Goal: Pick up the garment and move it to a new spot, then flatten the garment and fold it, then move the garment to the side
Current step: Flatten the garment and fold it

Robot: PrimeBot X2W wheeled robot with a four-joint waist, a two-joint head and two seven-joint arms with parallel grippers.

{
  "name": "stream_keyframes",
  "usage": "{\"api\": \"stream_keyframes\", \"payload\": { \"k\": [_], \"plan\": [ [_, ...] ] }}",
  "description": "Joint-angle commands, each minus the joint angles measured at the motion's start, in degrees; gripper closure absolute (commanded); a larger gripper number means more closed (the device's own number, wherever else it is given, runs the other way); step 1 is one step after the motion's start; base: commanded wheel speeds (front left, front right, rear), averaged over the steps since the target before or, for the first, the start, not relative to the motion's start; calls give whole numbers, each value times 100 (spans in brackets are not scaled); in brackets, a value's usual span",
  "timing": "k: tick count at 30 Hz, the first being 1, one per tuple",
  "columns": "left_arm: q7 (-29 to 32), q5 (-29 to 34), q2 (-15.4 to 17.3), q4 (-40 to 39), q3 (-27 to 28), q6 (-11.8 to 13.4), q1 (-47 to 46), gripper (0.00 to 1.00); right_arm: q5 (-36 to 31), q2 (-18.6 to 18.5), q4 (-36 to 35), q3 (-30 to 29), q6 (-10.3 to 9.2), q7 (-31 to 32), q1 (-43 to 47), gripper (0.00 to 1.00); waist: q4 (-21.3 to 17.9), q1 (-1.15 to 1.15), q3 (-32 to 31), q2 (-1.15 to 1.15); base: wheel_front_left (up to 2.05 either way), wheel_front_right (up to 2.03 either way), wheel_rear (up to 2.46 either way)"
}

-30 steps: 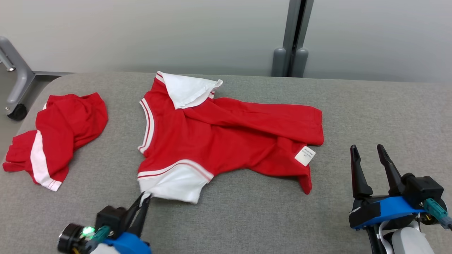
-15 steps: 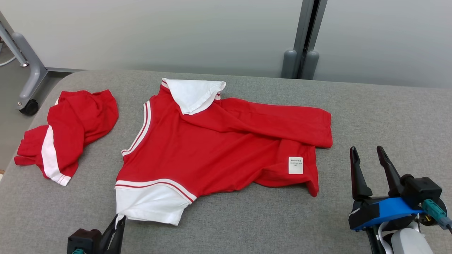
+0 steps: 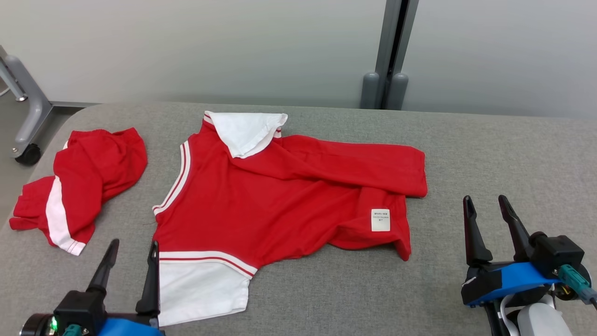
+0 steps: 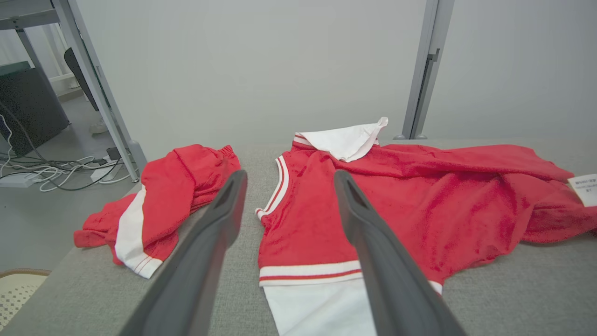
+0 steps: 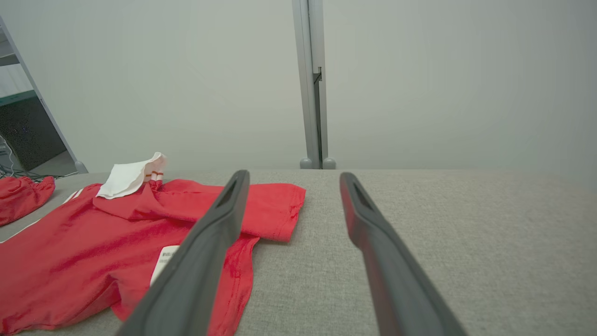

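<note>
Left hand (image 3: 134, 243) lets go of the jersey (image 3: 280, 200) at its white sleeve (image 3: 200, 289); fingers now apart. Right hand (image 3: 485, 200) apart, idle. Flattening probably unfinished.

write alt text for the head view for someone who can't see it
A red jersey with white sleeves lies spread but wrinkled on a grey table. The left gripper is open beside its near white sleeve, the right gripper open to the jersey's right. A second red garment lies bunched at the table's left end.
</note>
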Motion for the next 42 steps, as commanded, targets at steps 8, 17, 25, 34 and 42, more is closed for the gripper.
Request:
{"api": "stream_keyframes", "payload": {
  "k": [8,17,25,34,42],
  "plan": [
    [-191,169,-238,-17,396,128,-396,0,-57,-14,-5,3,1,-20,-33,0,-219,0,73,0,0,0,0],
    [-209,596,-535,401,828,-59,-818,0,-112,-14,9,-30,1,-20,-138,0,-544,0,225,0,0,0,0],
    [-211,921,-835,735,1144,-286,-940,0,-162,-14,44,-104,1,-20,-200,0,-669,0,332,0,0,0,0],
    [-212,1219,-1113,849,1465,-522,-994,0,-399,-13,301,211,1,-20,-648,0,-532,0,414,0,0,0,0],
    [-212,1418,-1383,930,1606,-741,-1070,0,-366,-21,1396,852,1,163,-1459,0,-284,0,530,0,0,0,0]
  ]
}}
